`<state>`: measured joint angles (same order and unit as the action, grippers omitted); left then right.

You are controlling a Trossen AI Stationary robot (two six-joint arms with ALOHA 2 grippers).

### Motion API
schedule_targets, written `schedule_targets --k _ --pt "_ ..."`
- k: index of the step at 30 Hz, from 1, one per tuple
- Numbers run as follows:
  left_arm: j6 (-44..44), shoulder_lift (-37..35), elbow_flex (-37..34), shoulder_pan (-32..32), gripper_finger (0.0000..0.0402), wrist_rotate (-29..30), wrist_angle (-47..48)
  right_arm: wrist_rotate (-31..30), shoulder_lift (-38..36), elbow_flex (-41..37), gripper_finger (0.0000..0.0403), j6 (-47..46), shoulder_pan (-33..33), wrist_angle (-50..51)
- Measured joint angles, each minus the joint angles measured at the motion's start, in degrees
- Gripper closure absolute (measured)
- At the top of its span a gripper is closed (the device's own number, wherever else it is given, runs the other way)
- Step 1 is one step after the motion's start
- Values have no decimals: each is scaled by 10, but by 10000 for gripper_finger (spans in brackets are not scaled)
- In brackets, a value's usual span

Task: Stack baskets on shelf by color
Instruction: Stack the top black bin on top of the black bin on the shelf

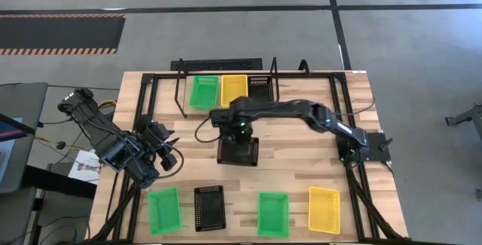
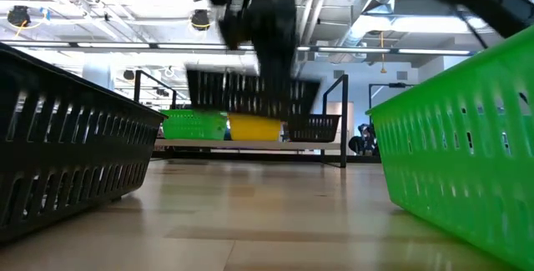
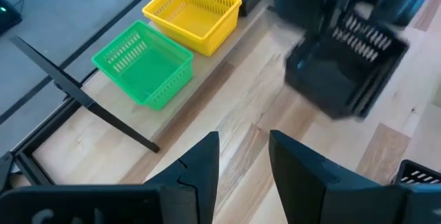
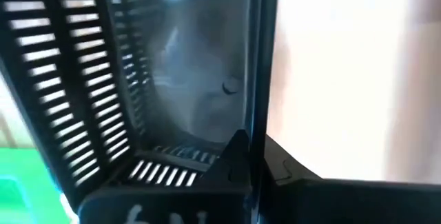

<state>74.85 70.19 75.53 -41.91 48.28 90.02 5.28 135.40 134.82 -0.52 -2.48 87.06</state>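
Observation:
On the shelf (image 1: 181,87) at the far side stand a green basket (image 1: 203,91), a yellow one (image 1: 233,89) and a black one (image 1: 260,87) side by side. My right gripper (image 1: 239,130) hangs over mid-table, shut on another black basket (image 1: 238,151), which the low view shows in the air (image 2: 250,96). Along the near edge rest a green (image 1: 163,209), a black (image 1: 209,207), a second green (image 1: 273,213) and a yellow basket (image 1: 324,209). My left gripper (image 1: 170,154) waits open left of centre, touching nothing. My right gripper pinches the held black basket by one side wall (image 4: 256,93), on the basket's far side, with one finger (image 4: 234,156) inside the basket and the other outside. It comes from above, pointing down. The basket hangs below the fingers, lifted clear of the table.
Black frame rails run along the table's left and right sides (image 1: 147,117) (image 1: 343,117). Bare wooden tabletop (image 1: 301,162) lies between the shelf and the near row. In the left wrist view the shelf's green (image 3: 141,65) and yellow (image 3: 194,14) baskets show beyond the open fingers (image 3: 241,162).

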Motion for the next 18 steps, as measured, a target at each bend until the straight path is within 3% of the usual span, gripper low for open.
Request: schedule_targets --k 3,12,14,18 --pt "0 0 0 0 285 1 0 -51 -74 -3 398 -39 7 -3" --pt "-3 0 0 0 285 26 -16 -317 -288 -3 399 -256 -27 -85" --pt "-3 0 0 0 285 28 -17 -348 -318 -2 399 -290 -37 -119" --pt "-7 0 0 0 285 32 -21 -351 -340 -2 399 -313 -68 -175"
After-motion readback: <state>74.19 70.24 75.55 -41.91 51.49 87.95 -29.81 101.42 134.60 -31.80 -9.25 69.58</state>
